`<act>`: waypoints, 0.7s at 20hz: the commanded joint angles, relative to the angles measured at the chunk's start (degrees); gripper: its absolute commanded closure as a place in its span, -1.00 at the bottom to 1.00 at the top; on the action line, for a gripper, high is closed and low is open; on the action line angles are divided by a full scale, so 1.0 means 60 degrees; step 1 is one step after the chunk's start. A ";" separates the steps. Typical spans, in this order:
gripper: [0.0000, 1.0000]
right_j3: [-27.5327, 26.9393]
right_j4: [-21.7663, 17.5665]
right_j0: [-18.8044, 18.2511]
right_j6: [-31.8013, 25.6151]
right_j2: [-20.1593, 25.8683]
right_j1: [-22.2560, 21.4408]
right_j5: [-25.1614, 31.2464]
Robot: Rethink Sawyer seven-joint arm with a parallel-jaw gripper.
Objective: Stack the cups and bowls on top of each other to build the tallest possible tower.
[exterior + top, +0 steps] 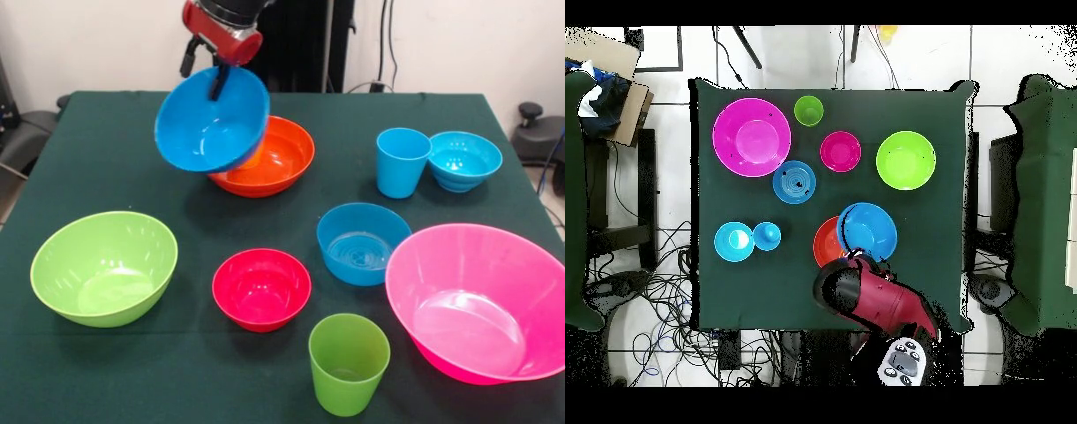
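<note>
The premises appeared to be a robotics laboratory or test room, not a home or kitchen. A red and black robot arm (875, 298) stood at a table (106, 132) covered in dark green cloth, with loose black cables (660, 285) trailing across a pale tiled floor (1005, 80) and further cables running down a plain white wall (441, 44). Cardboard boxes (610, 75) lay at one side of the table, and bright plastic bowls (104, 268) and cups (348, 363) were spread over the cloth as test pieces.
</note>
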 commanded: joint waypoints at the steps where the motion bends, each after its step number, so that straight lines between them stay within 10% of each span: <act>1: -1.00 0.0493 -0.0643 -0.0177 0.0695 0.1358 0.0019 -0.0452; 14: -1.00 0.0300 -0.0425 0.0113 0.0867 0.1232 0.0094 -0.0170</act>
